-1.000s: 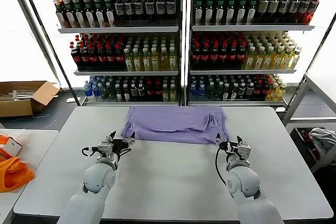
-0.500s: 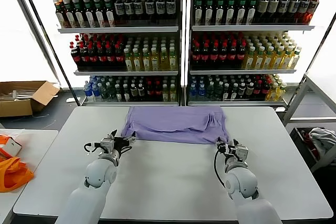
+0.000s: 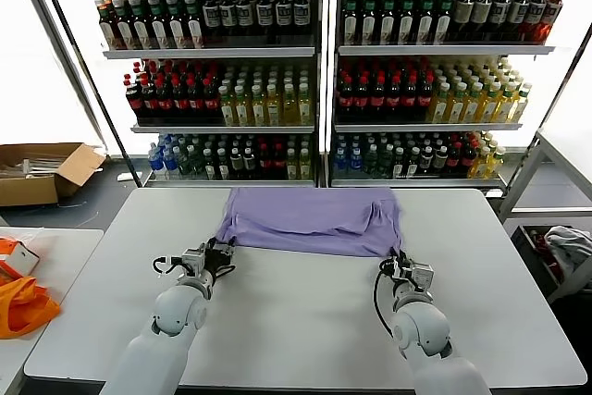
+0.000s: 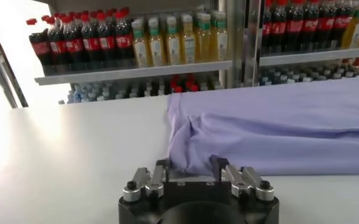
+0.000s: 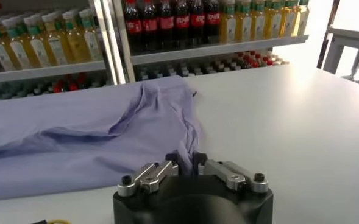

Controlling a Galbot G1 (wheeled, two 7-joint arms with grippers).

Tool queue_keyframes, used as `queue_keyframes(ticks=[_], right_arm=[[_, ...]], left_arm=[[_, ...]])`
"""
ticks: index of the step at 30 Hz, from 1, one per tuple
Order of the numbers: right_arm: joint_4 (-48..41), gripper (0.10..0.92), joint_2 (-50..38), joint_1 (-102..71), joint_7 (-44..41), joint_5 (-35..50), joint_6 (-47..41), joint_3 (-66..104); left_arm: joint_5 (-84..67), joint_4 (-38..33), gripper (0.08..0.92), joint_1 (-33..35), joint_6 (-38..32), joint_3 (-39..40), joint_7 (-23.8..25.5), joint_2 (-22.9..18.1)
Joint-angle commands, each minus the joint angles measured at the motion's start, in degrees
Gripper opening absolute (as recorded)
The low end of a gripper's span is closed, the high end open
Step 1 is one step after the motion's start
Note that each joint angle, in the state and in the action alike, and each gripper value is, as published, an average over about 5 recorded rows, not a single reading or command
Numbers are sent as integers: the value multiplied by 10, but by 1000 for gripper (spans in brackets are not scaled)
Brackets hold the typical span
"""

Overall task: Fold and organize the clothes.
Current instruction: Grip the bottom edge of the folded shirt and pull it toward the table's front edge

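Fingers on both grippers are closing on the near edge of the purple shirt [image 3: 310, 220]. On the left gripper [image 4: 192, 172] they are still closing, so they sit a little apart with the fabric between them. On the right gripper [image 5: 186, 163] they are squeezed almost together on a thin fold at the other near corner.

The shirt lies flat on the far half of the white table [image 3: 305, 321], in front of the drink shelves [image 3: 319, 62]. It is not folded neatly yet. Its near hem runs between the two grippers, and the cloth is a bit wrinkled near each gripper.

I think the job right now is to get a good hold of both corners so the shirt can be folded. To do it well, both grippers should lift by the same amount and at the same time. If one goes up faster, the hem may go crooked. They should also keep the hem gently stretched between them, so it does not sag. The cloth is thin and soft, so it could slip out of the left gripper, which has not closed yet. A slow, even lift seems safest.
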Motion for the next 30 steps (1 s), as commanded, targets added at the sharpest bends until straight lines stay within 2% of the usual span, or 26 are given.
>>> queue_keyframes(ticks=[1,10,15,24,30], right_arm=[[-1,125,0,-5,1,2,-2,-2],[12,125,-12,-21,0,3,-2,0],[56,125,-17,-47,9,5,-7,4],[201,125,-31,-116,48,33,-48,43],[289,125,-42,-198,78,35,-64,64]], left_arm=[[0,5,344,1,2,2,0,1],[-2,10,105,8,-11,-4,1,6],[5,-48,85,44,-13,-8,-5,13],[13,-235,85,151,10,-12,-33,32],[19,-343,85,273,17,-13,-54,42]])
